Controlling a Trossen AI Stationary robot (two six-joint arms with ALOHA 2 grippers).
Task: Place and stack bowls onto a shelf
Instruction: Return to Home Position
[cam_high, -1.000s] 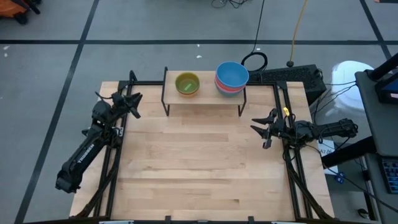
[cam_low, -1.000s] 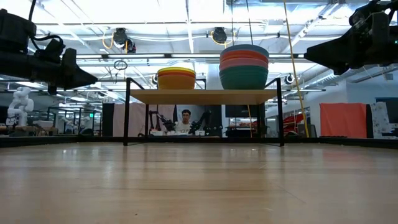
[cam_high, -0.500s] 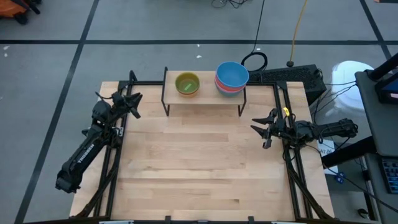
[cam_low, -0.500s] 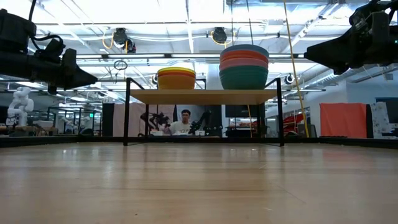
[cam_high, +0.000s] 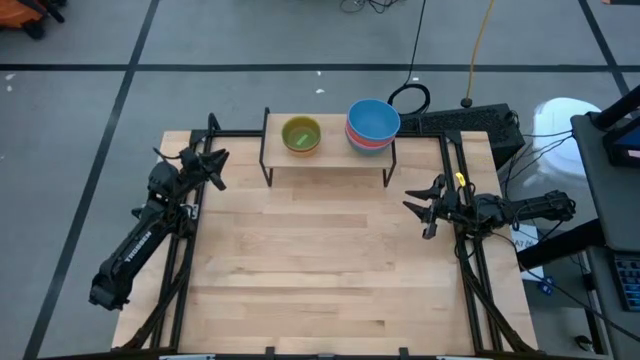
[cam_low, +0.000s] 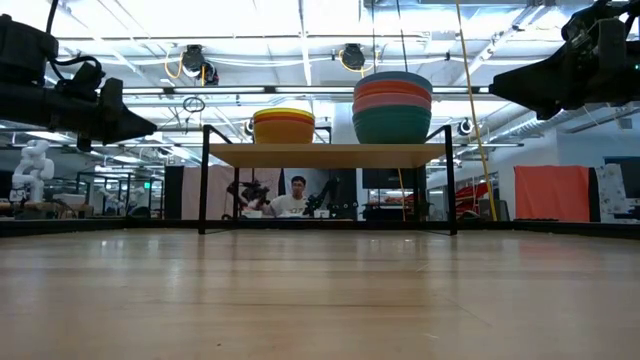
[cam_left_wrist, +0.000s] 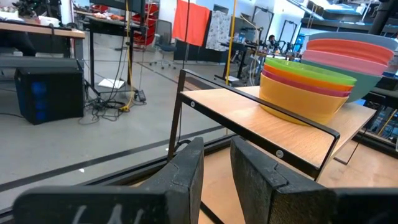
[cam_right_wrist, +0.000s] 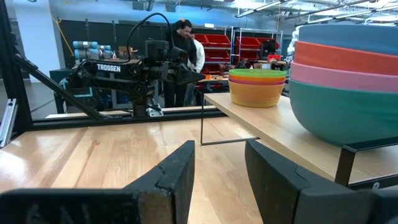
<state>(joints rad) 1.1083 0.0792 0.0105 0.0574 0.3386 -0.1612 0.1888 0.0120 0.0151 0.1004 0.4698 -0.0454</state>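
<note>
Nearest me the tabletop (cam_high: 320, 270) carries no bowl in any view, so nothing looks left to fetch.

Mid-table, at the sides: my left gripper (cam_high: 219, 168) hangs over the left edge and my right gripper (cam_high: 420, 208) over the right edge. Both are well apart from the shelf. Both have fingers parted w/ nothing between them. The left gap looks narrower in its wrist view, the right one is plainly wider.

Far side: the shelf (cam_high: 335, 152) stands at the far edge of the table w/ two stacks on its board.
- Left stack, bottom to top: yellow bowl (cam_left_wrist: 298, 102), purple bowl (cam_left_wrist: 291, 86), orange bowl (cam_left_wrist: 297, 78), green bowl (cam_high: 301, 134).
- Right stack, bottom to top: teal bowl (cam_low: 392, 125), pink bowl (cam_right_wrist: 348, 78), red bowl (cam_right_wrist: 348, 57), blue bowl (cam_high: 373, 120).

The right stack sits at the shelf's right end — from above its rim seems to reach over the board's far right corner, tho from table height it looks level and settled.

That makes eight bowls, four per stack, all nested. My read: placing and stacking is done, approx. 100%. All that's left is parking both arms, and since they hang clear at the sides that part looks near finished too.

Beyond the shelf, a person (cam_low: 297, 195) is at a desk in the room — no part in this job.
</note>
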